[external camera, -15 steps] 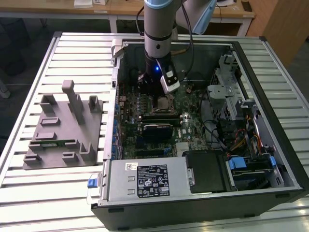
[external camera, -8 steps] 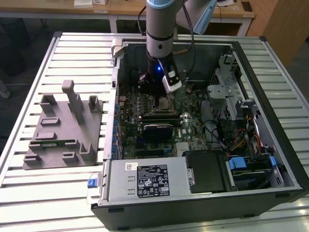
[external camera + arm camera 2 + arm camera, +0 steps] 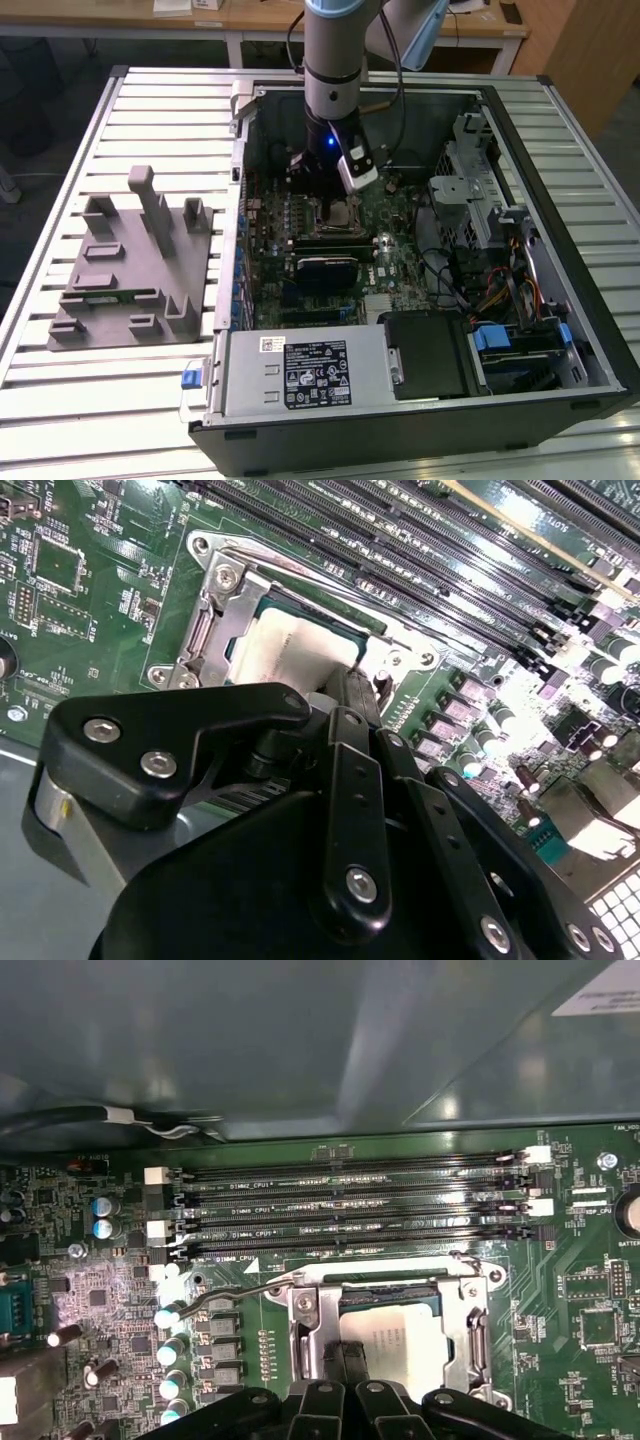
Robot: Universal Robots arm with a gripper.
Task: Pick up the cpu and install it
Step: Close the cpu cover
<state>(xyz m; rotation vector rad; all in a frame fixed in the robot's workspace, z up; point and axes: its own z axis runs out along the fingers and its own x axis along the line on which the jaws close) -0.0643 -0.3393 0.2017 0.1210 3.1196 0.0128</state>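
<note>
Case [image 3: 400, 425] lies on the table [image 3: 100, 420], open side up. Holder block [image 3: 120, 290] sits on the table at the exterior view's left of the case, apart from it. Board [image 3: 400, 262] lies flat inside the case. Socket [image 3: 305, 1325] is on the board, with the memory slots [image 3: 350, 1210] in a row just beside it. Cpu [image 3: 405, 1345] lies in the socket. Gripper [image 3: 345, 1360] is over the cpu's edge, and the arm [image 3: 335, 60] is above it. Power supply [image 3: 300, 375] is in the case's near side in the exterior view. Drive cage [image 3: 480, 200] is at that view's right.

The cpu [image 3: 405, 1345] is a small flat square chip, pale silvery top with a thin darker rim. It's lying flat, face up, inside the metal-framed socket [image 3: 305, 1328] on the green motherboard [image 3: 585, 1255] — just beside the long memory slots [image 3: 350, 1210].
</note>
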